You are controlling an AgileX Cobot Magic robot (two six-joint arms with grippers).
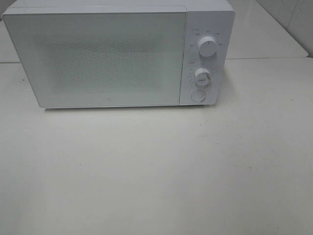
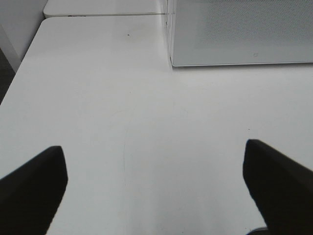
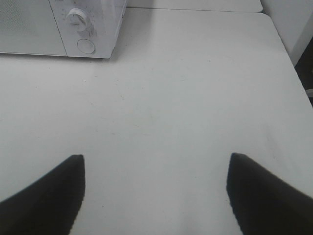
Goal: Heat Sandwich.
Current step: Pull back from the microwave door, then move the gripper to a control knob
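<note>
Nearest to us, the left end effector (image 2: pixel 152 145) hangs with its two fingers wide apart and nothing between them, only bare bench (image 2: pixel 98 98) beneath. The right end effector (image 3: pixel 156 155) is the same, fingers spread and holding nothing, over its own stretch of bench. Beyond both, across open bench, stands the microwave (image 1: pixel 98 58), facing us with its long side running across our reach. From the left end effector it lies ahead and toward the other arm, with a lower corner of the door (image 2: pixel 234 34) in its sight. From the right end effector it lies ahead and toward the left arm, showing the control end, where the round button (image 3: pixel 86 46) sits under the two knobs (image 1: pixel 207 46). The door is shut flush. The sandwich shows in none of our views, not on the bench near either end effector and not through the door's mesh, so we cannot tell where it lies relative to either one. It may be behind the door or outside the frames. We judge that the coming move turns on that button, and that the right end effector is the nearer to it.
</note>
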